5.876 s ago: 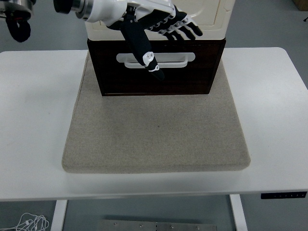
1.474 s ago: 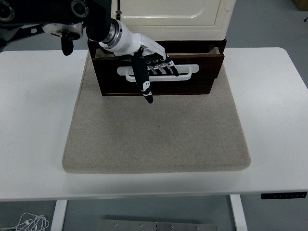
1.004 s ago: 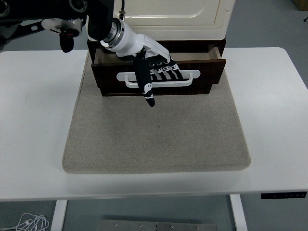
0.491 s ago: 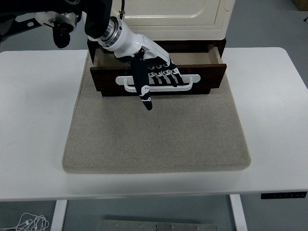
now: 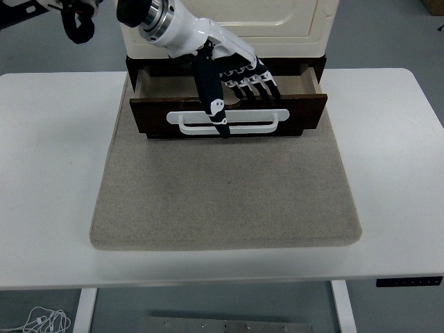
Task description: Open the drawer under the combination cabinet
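Looking down over the white surface [image 5: 55, 180], you see the left hand [image 5: 232, 73] reaching in from the upper left, above the pulled-out drawer [image 5: 305, 107]. Its fingers [image 5: 258, 82] are spread and relaxed, holding nothing; they hang over the drawer's open top, while the thumb [image 5: 211, 97] points down across the drawer front and overlaps the white handle [image 5: 257, 119]. You cannot tell from this view whether the thumb actually touches the handle.

The drawer is dark brown and sits under the cream combination cabinet [image 5: 291, 28] at the far middle of the surface. It stands partly open: its light tan inside shows behind the front panel, to the left and to the right of the hand. The front panel juts out toward you past the dark frame around it.

Cabinet and drawer rest on the far end of a grey felt mat [image 5: 222, 201], which spreads toward the near edge of the surface. The right hand is out of view.
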You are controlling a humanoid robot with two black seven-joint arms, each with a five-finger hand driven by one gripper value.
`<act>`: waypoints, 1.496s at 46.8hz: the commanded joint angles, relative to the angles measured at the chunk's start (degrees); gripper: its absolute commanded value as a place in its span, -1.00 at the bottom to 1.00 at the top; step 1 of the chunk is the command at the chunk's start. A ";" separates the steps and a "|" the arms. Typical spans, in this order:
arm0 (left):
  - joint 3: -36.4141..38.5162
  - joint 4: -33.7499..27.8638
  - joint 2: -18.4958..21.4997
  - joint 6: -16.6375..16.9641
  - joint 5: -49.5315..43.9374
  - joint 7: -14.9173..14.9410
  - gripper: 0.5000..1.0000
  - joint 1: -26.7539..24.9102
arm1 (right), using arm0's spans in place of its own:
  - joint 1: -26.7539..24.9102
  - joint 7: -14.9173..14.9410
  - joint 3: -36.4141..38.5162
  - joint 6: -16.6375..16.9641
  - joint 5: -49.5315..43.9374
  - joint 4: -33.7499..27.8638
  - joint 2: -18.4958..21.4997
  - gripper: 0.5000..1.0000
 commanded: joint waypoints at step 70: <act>-58.29 51.33 1.22 29.04 -15.73 -10.78 1.00 19.45 | 0.00 0.00 0.00 0.01 0.00 0.00 0.00 0.70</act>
